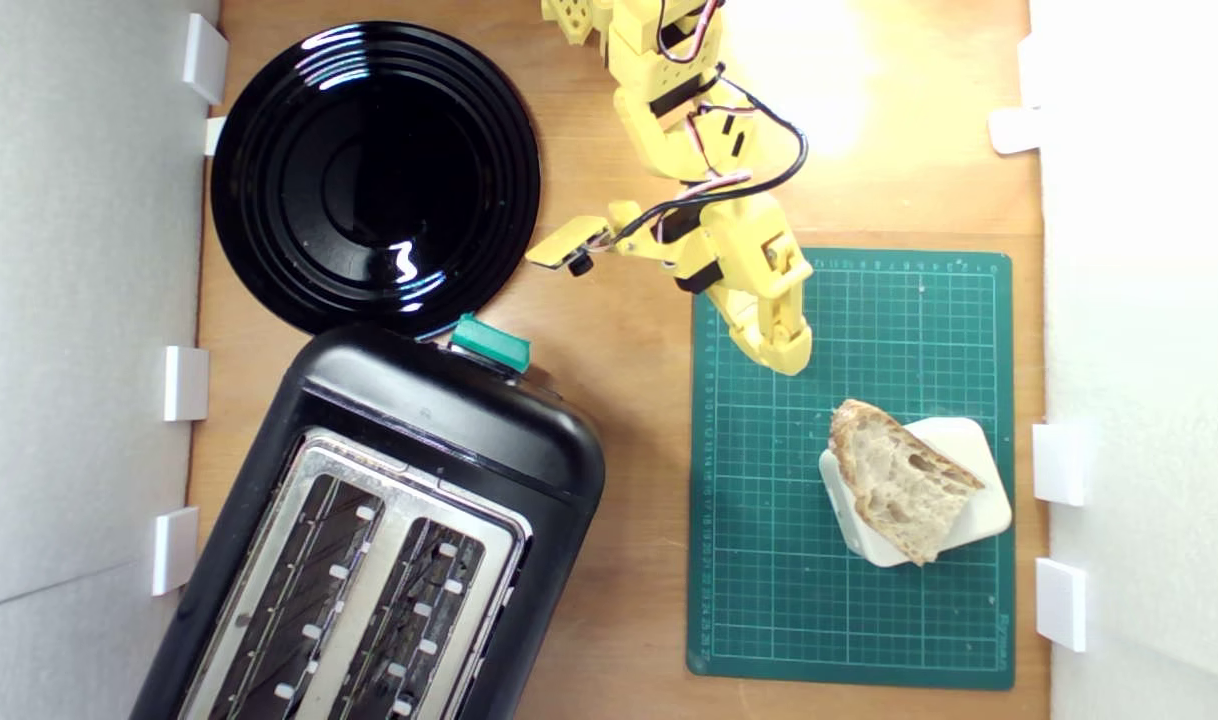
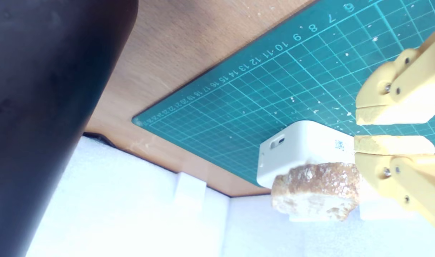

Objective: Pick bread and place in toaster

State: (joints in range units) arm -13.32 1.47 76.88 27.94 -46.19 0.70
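Clearly the nearly clenched, empty jaws of the gripper (image 2: pixel 356 130) must spread before straddling the bread (image 1: pixel 897 478) atop the white block (image 1: pixel 974 470).

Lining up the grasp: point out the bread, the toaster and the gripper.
bread (image 1: pixel 899 480): exterior view, middle of the crumb.
toaster (image 1: pixel 439 425): exterior view, black shell near the lever.
gripper (image 2: pixel 394 130): wrist view, gap between fingertips.

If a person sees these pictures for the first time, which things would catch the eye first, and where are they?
Probably the large black toaster, lying diagonally at the lower part of the exterior view's left, with the glossy black plate above it. Next, the bread resting on a white block on the green cutting mat at that view's right, with the yellow pincer nearly shut just above it, not touching.
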